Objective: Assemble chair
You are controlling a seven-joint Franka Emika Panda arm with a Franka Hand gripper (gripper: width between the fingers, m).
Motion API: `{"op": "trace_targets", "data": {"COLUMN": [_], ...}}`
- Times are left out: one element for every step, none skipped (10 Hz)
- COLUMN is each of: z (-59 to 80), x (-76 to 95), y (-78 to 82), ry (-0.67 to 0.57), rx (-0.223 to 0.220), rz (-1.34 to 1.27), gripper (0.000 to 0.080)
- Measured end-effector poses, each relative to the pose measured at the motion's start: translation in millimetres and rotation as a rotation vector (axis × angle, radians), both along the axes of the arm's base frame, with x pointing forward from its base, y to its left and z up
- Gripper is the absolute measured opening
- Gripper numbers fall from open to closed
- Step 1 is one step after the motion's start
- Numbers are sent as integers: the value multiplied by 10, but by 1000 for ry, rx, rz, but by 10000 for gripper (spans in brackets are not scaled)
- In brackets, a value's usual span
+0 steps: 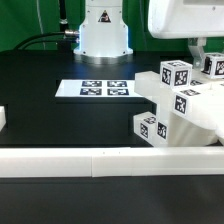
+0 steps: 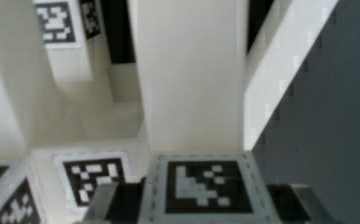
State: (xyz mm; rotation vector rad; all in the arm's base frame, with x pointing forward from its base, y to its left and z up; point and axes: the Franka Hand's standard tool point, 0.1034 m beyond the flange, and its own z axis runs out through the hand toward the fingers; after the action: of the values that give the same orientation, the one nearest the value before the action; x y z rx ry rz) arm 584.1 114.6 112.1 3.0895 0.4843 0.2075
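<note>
The chair parts [image 1: 185,110] are chunky white pieces with black-and-white tags, clustered at the exterior view's right, partly joined. My gripper [image 1: 204,58] reaches down onto the top of this cluster from the upper right. In the wrist view my gripper [image 2: 205,205] has its dark fingers [image 2: 116,205] pressed against both sides of a white tagged post [image 2: 203,183]. Beyond it a long white post [image 2: 191,80] and a white panel [image 2: 26,90] stretch away. The fingertips are hidden in the exterior view.
The marker board [image 1: 95,89] lies flat on the black table in front of the robot base [image 1: 104,30]. A long low white border rail [image 1: 100,158] runs along the front. A small white piece [image 1: 3,118] sits at the exterior view's left edge.
</note>
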Motion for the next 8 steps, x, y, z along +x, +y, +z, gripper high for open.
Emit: {"op": "trace_targets", "data": {"z": [-1,-3,-4,0,1,2,2,2], "x": [5,14,25,35,37,36,35,35], "y": [6,5,17,33,34,37,45,49], "ry": [-7,-22,-40,-48,-46,-43,-37,-33], "rx": [23,53,72,89,101,113,133,148], "rz": [-122,-250,-347,-431,-484,-533,-619,-684], "gripper": [272,272,272,272,272,272,272,272]}}
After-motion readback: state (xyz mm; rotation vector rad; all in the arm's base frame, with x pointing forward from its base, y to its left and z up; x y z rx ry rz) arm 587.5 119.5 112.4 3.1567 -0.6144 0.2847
